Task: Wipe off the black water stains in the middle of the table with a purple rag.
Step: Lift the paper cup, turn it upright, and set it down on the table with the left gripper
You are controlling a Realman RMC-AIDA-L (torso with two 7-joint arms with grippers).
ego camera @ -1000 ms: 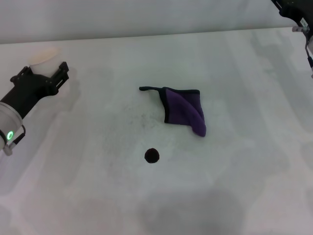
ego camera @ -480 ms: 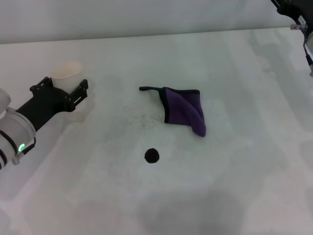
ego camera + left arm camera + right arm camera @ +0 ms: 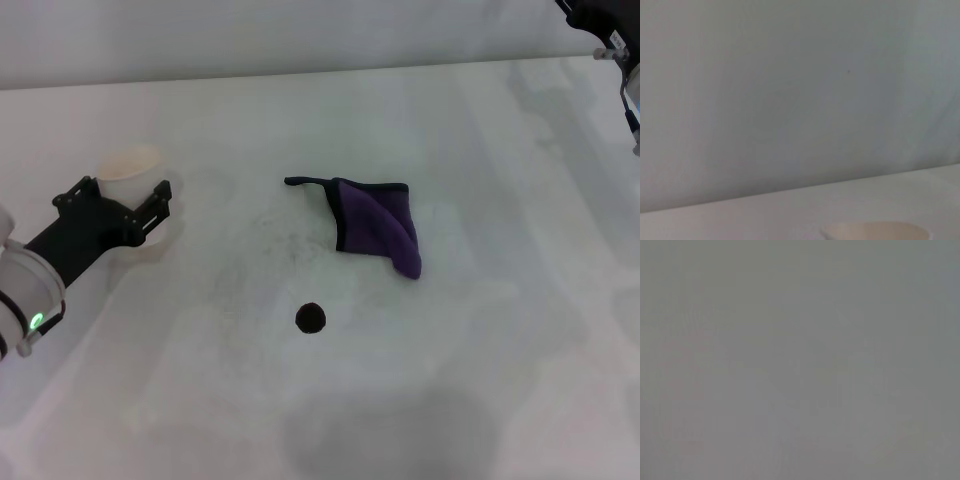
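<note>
The purple rag (image 3: 378,226) lies crumpled on the white table (image 3: 480,380), its black loop tail pointing left. The black water stain (image 3: 311,317), a small round blot, sits on the table nearer me and a little left of the rag. My left gripper (image 3: 118,192) is far to the left of both, with its fingers on either side of a pale paper cup (image 3: 128,162). The cup's rim also shows in the left wrist view (image 3: 875,231). My right arm (image 3: 600,20) is parked at the far right corner, only partly in view.
Faint grey speckled smudges (image 3: 285,240) mark the table just left of the rag. The table's far edge (image 3: 320,72) meets a pale wall. The right wrist view shows only plain grey.
My left gripper and the paper cup moved together to the right and toward me, then drew back slightly to the left. The rag, the stain and the right arm have not moved.
</note>
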